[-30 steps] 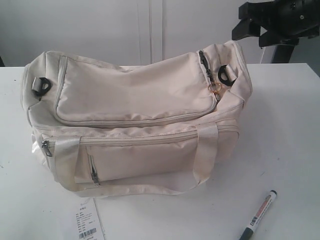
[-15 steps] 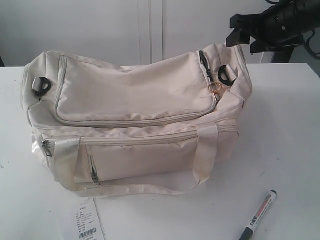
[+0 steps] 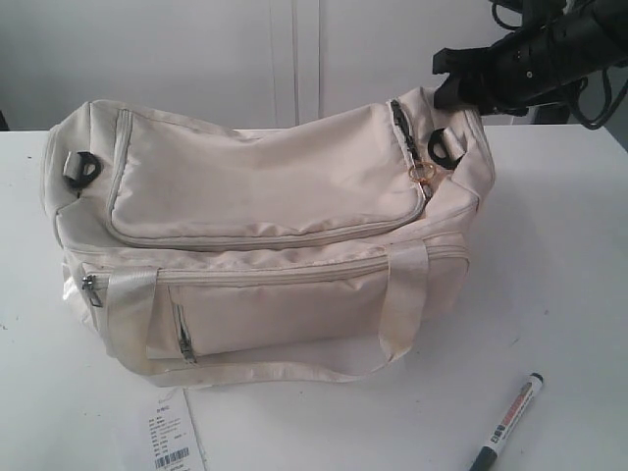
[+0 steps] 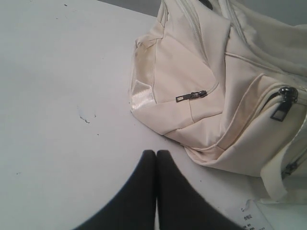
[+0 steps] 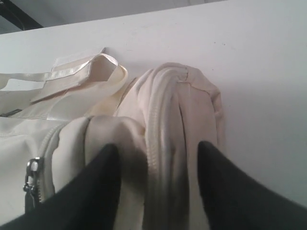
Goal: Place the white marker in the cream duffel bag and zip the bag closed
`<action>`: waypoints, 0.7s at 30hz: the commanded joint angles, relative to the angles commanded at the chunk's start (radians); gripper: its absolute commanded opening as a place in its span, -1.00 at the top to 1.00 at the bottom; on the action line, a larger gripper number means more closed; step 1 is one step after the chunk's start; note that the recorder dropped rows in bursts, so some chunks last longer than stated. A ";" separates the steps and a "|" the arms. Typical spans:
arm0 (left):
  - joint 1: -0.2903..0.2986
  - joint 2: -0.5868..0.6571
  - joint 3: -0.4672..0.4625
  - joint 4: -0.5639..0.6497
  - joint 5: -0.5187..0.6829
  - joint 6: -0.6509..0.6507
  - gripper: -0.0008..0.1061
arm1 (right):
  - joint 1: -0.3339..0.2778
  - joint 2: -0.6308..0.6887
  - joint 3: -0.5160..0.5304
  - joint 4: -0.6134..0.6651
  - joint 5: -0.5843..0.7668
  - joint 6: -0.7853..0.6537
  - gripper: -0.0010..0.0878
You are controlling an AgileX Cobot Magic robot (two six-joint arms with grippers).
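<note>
The cream duffel bag [image 3: 265, 226] lies on the white table, its top zip shut and the gold ring zip pull [image 3: 423, 175] at its right end. On the table at the front right, apart from the bag, lies the white marker [image 3: 507, 422]. My right gripper [image 3: 446, 83] hovers at the bag's far right end. It is open, and its fingers straddle a raised ridge of bag fabric with a zip seam [image 5: 165, 143]. My left gripper [image 4: 156, 153] is shut and empty, high over the table beside the bag's other end [image 4: 192, 86].
A paper tag with a barcode [image 3: 172, 437] lies on the table in front of the bag. A dark side zip pull [image 4: 191, 95] shows on the bag's end. A black buckle [image 3: 81, 169] sits at the left end. A white wall stands behind the table.
My right arm has swung left and down from the upper right corner, bringing its gripper over the bag's right end. The bag and marker have not moved.
</note>
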 joint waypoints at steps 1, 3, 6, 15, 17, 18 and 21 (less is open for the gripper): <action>0.000 0.000 0.000 0.000 0.000 0.000 0.99 | 0.000 0.000 0.000 0.000 0.003 0.000 0.98; 0.000 0.000 0.000 0.000 0.000 0.000 0.99 | 0.000 0.000 0.000 0.000 0.003 0.000 0.98; 0.000 0.000 0.000 0.000 -0.003 -0.002 0.99 | 0.000 0.000 0.000 0.000 0.006 0.000 0.98; 0.000 0.000 0.000 -0.005 -0.201 -0.002 0.99 | 0.000 0.000 0.000 0.000 0.012 0.010 0.98; 0.000 0.000 0.000 -0.005 -0.244 -0.042 0.99 | 0.000 0.000 0.000 0.000 0.012 0.010 0.98; 0.000 0.000 0.000 -0.005 -0.255 -0.058 0.99 | 0.000 0.000 0.000 0.000 0.012 0.010 0.98; 0.000 0.000 0.000 -0.005 -0.248 -0.068 0.99 | 0.000 0.000 0.000 0.000 0.011 0.010 0.98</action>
